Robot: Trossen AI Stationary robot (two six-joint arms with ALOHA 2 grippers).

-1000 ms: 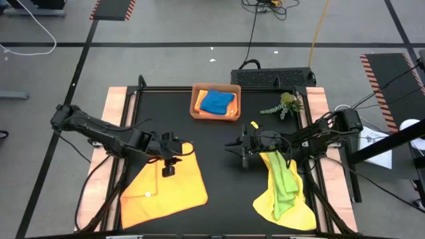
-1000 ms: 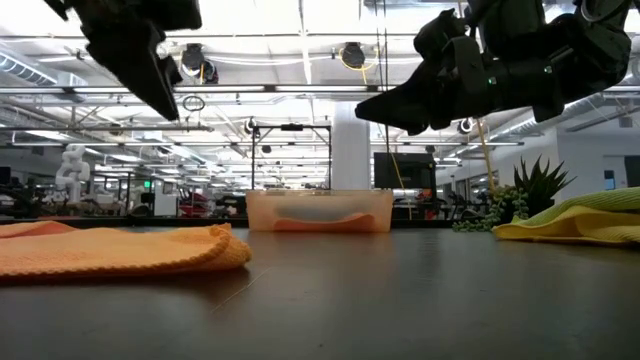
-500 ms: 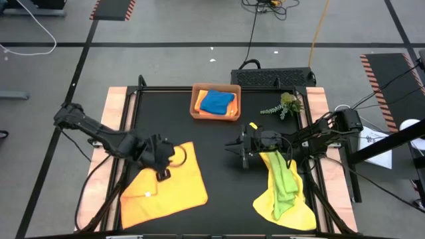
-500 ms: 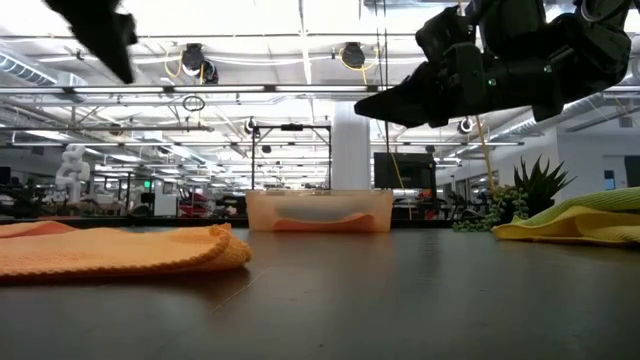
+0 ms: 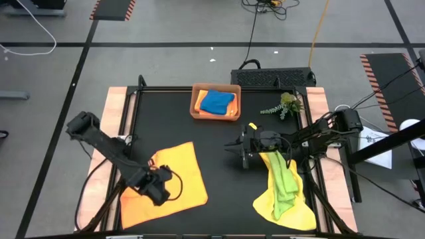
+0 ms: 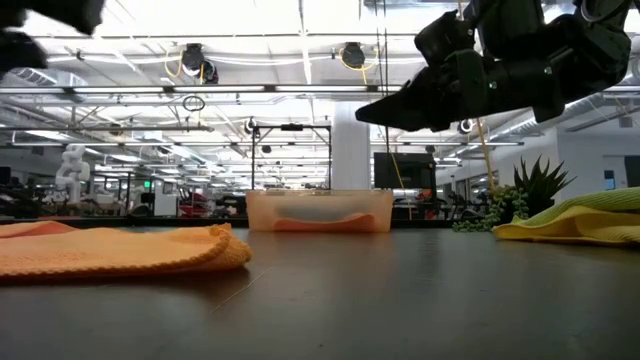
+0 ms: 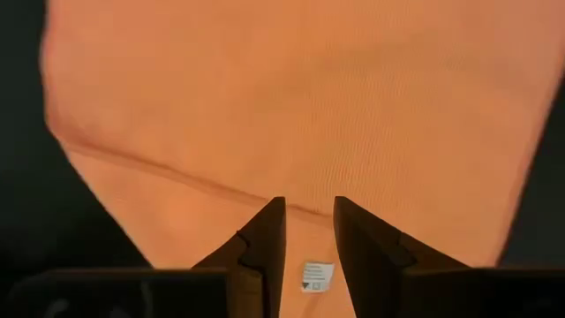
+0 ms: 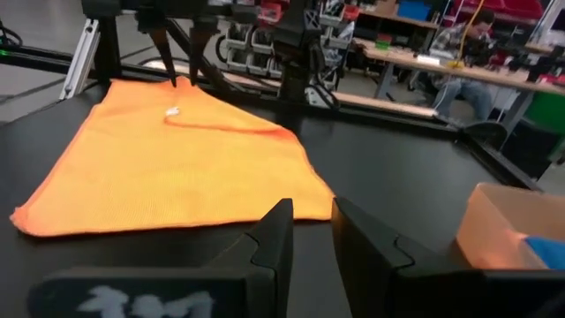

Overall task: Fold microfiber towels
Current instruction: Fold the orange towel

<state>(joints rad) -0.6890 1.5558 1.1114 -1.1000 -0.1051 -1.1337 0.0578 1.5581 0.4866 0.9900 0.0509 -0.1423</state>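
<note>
We read this as the start of folding the orange towel (image 5: 169, 179), which lies on the black table (image 5: 219, 139) at the near left, with one corner already folded over onto it and a small white label (image 7: 316, 276) near one edge. The left gripper (image 5: 157, 190) hovers over the towel's folded-over corner; in its wrist view the two fingers stand a narrow gap apart, nothing between them, label just beyond the tips. The right gripper (image 5: 240, 154) hangs above mid-table, fingers likewise slightly apart and empty, pointing toward the orange towel. Just in front of it a lime green towel (image 5: 284, 179) lies bunched on top of a yellow towel (image 5: 292, 211) at the near right, unfolded. A blue towel (image 5: 217, 101) sits in the tray (image 5: 197, 109) at the far side, on something orange; we cannot tell what. A plant sprig (image 5: 284, 105) lies right of the tray. Next move, we judge: left gripper drops to the cloth edge near the label, pinches one layer only, then carries it across to the opposite edge. The thin edge lies flat, so the tips must reach the tabletop.
</note>
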